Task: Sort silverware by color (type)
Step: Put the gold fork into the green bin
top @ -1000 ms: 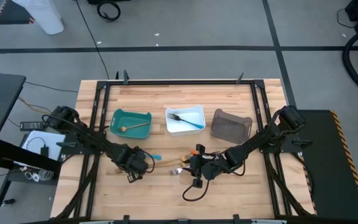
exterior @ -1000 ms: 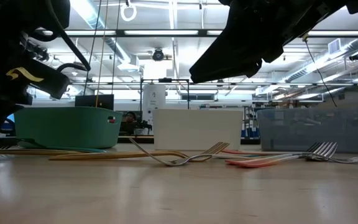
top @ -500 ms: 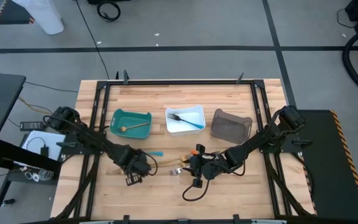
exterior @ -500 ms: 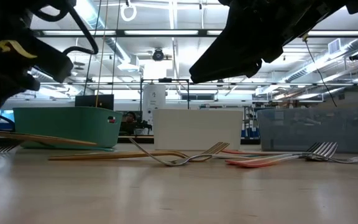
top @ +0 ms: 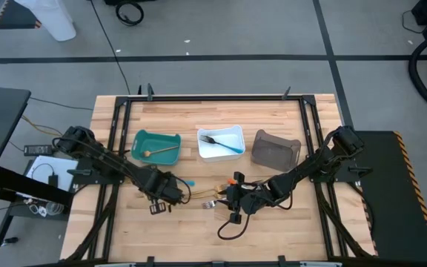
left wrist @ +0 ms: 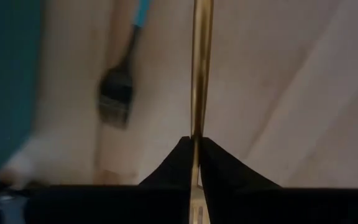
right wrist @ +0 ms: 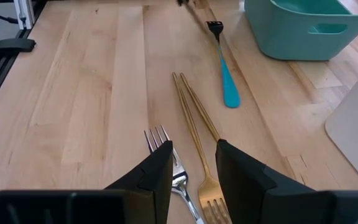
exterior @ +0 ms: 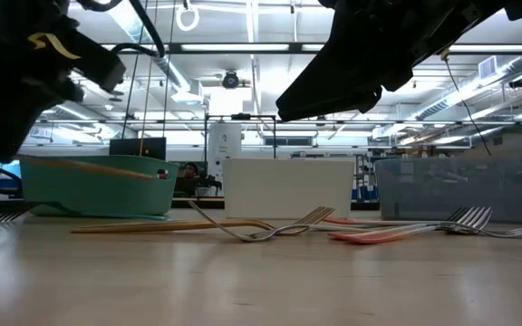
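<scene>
My left gripper (top: 166,195) points down near the teal bin (top: 156,146), shut on a gold piece of silverware (exterior: 98,167) held above the table. My right gripper (top: 233,199) hangs open over a cluster at mid-table, with two gold forks (right wrist: 194,118) and a silver fork (right wrist: 166,149) lying flat below its fingers. A blue-handled fork (right wrist: 225,71) lies on the wood between the two grippers. An orange-handled piece (exterior: 379,234) and more silver forks (exterior: 492,224) lie to the right in the low view. My left gripper pinches the gold piece's slim handle (left wrist: 197,127) between its two fingertips (left wrist: 182,155), coming from above and pointing down. The fingers lie across it. The piece hangs almost level, clear of the table, in front of the teal bin's wall.
Three bins stand in a row at the far side. The teal one holds a gold spoon (top: 160,151), the white one (top: 221,142) holds a dark, blue-handled fork, and a grey-brown one (top: 275,148) stands to their right. Bare wood lies along the near edge.
My left gripper has risen, rolling a little and shifting slightly toward the table's right. The gold piece has come off the table with it, first tilted with one end low, and now hangs nearly level at the height of the teal bin's rim.
</scene>
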